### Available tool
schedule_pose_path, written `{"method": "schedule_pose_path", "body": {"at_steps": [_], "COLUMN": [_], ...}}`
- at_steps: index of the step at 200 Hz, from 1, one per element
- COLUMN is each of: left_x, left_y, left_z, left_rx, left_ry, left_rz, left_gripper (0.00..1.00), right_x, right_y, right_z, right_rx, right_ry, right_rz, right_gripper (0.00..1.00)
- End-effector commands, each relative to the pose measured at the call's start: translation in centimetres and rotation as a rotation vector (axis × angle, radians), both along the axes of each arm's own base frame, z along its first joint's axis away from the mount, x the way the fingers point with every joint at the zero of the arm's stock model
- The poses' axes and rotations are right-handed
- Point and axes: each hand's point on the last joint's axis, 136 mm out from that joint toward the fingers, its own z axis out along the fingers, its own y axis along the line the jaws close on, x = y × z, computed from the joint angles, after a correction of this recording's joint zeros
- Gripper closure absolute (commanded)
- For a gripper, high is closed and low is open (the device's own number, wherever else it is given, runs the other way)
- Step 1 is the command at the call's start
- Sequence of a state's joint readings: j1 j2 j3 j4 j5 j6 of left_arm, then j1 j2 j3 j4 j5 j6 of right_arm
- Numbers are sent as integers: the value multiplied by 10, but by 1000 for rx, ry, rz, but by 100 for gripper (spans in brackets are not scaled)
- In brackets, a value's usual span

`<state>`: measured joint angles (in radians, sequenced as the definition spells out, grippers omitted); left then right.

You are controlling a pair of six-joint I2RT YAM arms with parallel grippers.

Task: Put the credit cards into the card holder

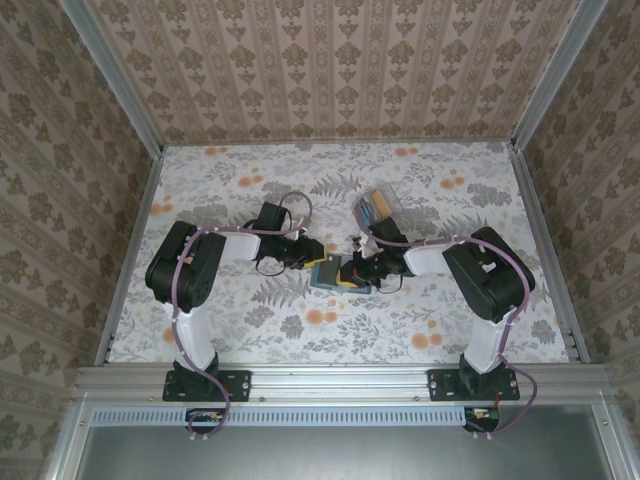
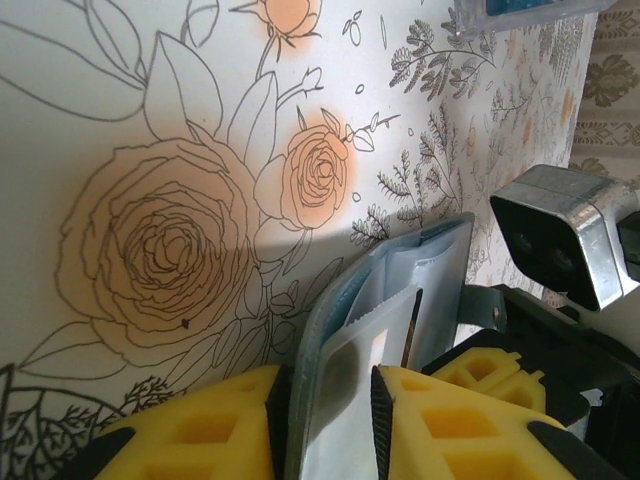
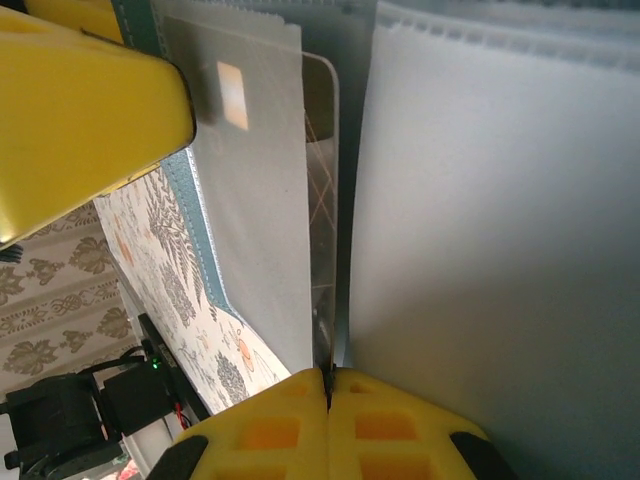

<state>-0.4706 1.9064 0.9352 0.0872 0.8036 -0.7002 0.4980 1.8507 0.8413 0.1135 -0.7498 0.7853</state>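
Observation:
The teal card holder [image 1: 328,276] lies open at the table's middle, between both grippers. In the left wrist view its teal cover and pale inner leaf [image 2: 420,260] stand up between the yellow fingers of my left gripper [image 2: 325,385]. Those jaws are apart and the thin leaf does not fill the gap. My right gripper [image 3: 328,378] is shut on the edge of a thin greyish credit card [image 3: 322,150], which runs into the slot between the holder's pale leaves [image 3: 480,200]. More credit cards [image 1: 374,207], striped grey, yellow and blue, sit farther back.
The spare cards rest in a small clear tray [image 2: 520,10] behind the right gripper. The right wrist's camera block [image 2: 560,235] hangs close beside the holder. Floral table cloth [image 1: 250,330] spreads all round, with patterned walls and metal rails at the edges.

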Motion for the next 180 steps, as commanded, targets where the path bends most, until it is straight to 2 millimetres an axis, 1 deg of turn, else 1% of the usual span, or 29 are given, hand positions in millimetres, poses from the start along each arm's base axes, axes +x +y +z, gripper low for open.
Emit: {"method": "schedule_pose_path", "body": {"at_steps": [1, 18, 44, 56, 68, 71, 78, 83, 91, 96, 98, 102, 132, 148, 171, 180], "left_x": [0, 0, 1, 1, 1, 1, 1, 1, 1, 1, 6, 9, 14, 14, 16, 17], "left_y": [-2, -1, 0, 0, -1, -1, -1, 0, 0, 0, 7, 10, 14, 14, 13, 14], "left_z": [2, 0, -1, -2, -2, -2, -2, -2, -1, 0, -1, 0, 3, 2, 5, 5], "left_rx": [-24, -21, -25, -23, -22, -22, -22, -24, -27, -27, -26, -26, -26, -24, -27, -22], "left_ry": [8, 12, 18, 20, 24, 27, 27, 27, 24, 23, 23, 21, 3, 4, 0, -2], "left_rz": [10, 3, 13, 6, 3, 5, 10, 12, 14, 13, 34, 42, 60, 62, 67, 66], "left_gripper": [71, 72, 72, 75, 83, 86, 91, 94, 96, 96, 96, 96, 97, 97, 96, 95], "right_x": [-1, -2, -1, 1, 2, 2, 2, 2, 1, 1, 0, 0, -6, -1, 12, 15], "right_y": [10, 11, 10, 9, 9, 9, 8, 5, 2, 0, -2, -4, -24, -37, -58, -61], "right_z": [0, -2, 1, 2, 4, 5, 6, 6, 8, 11, 11, 13, 28, 37, 45, 47], "right_rx": [23, 22, -1, -6, -5, -7, -16, -29, -46, -54, -60, -66, -136, -178, -276, -310], "right_ry": [11, 8, -9, -18, -22, -23, -27, -26, -35, -47, -49, -57, -90, -116, -155, -161], "right_rz": [29, 35, 56, 57, 60, 60, 57, 52, 44, 39, 37, 33, 19, -10, -67, -70], "right_gripper": [100, 100, 100, 100, 90, 85, 76, 71, 67, 66, 66, 66, 62, 61, 60, 59]}}
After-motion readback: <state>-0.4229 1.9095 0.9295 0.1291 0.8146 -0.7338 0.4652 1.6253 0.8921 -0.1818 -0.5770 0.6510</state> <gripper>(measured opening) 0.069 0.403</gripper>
